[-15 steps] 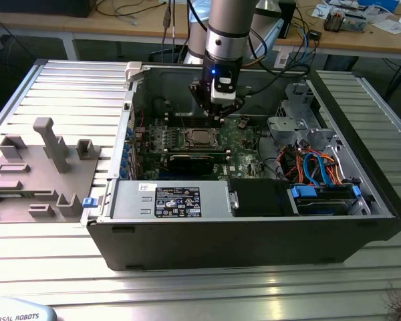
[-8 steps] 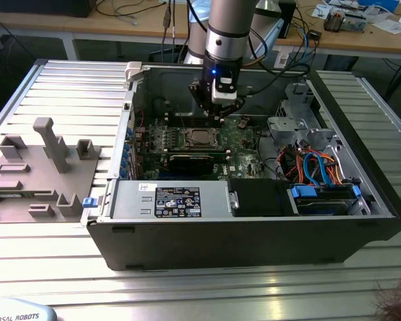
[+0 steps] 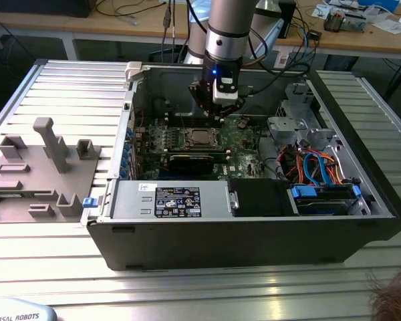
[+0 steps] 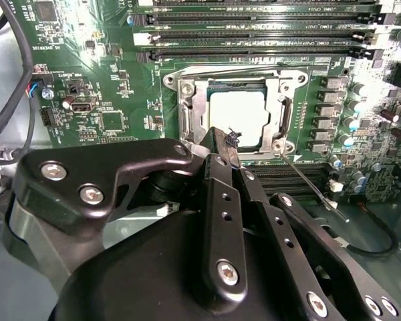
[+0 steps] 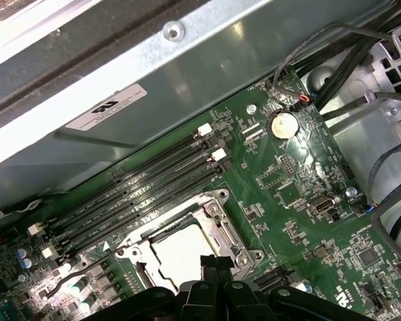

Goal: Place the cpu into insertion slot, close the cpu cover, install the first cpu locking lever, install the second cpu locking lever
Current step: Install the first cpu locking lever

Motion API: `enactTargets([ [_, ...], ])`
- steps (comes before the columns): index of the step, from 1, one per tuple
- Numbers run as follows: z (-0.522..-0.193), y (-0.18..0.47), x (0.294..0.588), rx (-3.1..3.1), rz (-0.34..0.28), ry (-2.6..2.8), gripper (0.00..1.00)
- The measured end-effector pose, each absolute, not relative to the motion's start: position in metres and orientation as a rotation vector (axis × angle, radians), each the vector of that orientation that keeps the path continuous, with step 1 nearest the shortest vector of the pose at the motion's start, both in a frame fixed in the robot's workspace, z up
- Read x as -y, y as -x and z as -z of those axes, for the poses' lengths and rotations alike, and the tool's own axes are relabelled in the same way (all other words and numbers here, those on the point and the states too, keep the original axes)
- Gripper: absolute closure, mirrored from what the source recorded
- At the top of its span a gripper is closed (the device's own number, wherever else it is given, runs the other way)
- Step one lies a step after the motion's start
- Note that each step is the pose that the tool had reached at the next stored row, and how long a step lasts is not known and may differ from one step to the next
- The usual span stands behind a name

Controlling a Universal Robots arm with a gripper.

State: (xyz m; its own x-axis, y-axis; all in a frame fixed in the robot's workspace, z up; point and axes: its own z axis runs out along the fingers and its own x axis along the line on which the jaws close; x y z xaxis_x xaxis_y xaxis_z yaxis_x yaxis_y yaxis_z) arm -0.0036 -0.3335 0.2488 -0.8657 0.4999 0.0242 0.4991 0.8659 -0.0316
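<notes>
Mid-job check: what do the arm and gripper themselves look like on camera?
The arm is a silver-grey cylinder that turns black toward the wrist, where a small blue light glows. The gripper is made of black metal linkage bars with silver screws.

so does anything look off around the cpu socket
A thin locking lever sticks out at an angle from a corner of the cpu cover, apparently unlatched. The cpu sits square in the cover's window.
</notes>
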Motion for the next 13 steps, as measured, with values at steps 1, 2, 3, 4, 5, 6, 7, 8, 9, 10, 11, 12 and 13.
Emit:
enactTargets([
  [1,-0.2488,0.0036,0.3335,3.005,-0.038,0.802,0.89],
  [2,-0.2488,0.0036,0.3335,3.005,-0.038,0.800,0.89],
  [3,-0.2488,0.0036,0.3335,3.006,-0.038,0.796,0.89],
  [4,-0.2488,0.0036,0.3335,3.007,-0.038,0.793,0.89],
  [5,-0.2488,0.0036,0.3335,3.008,-0.038,0.791,0.89],
  [6,-0.2488,0.0036,0.3335,3.008,-0.038,0.789,0.89],
  [7,-0.2488,0.0036,0.3335,3.009,-0.038,0.787,0.89],
  [8,-0.2488,0.0036,0.3335,3.009,-0.038,0.784,0.89],
  [9,-0.2488,0.0036,0.3335,3.010,-0.038,0.782,0.89],
  [10,-0.2488,0.0036,0.3335,3.010,-0.038,0.780,0.89],
  [11,-0.2488,0.0036,0.3335,3.011,-0.038,0.778,0.89],
  [12,-0.2488,0.0036,0.3335,3.011,-0.038,0.777,0.89],
  [13,-0.2488,0.0036,0.3335,3.012,-0.038,0.774,0.89],
])
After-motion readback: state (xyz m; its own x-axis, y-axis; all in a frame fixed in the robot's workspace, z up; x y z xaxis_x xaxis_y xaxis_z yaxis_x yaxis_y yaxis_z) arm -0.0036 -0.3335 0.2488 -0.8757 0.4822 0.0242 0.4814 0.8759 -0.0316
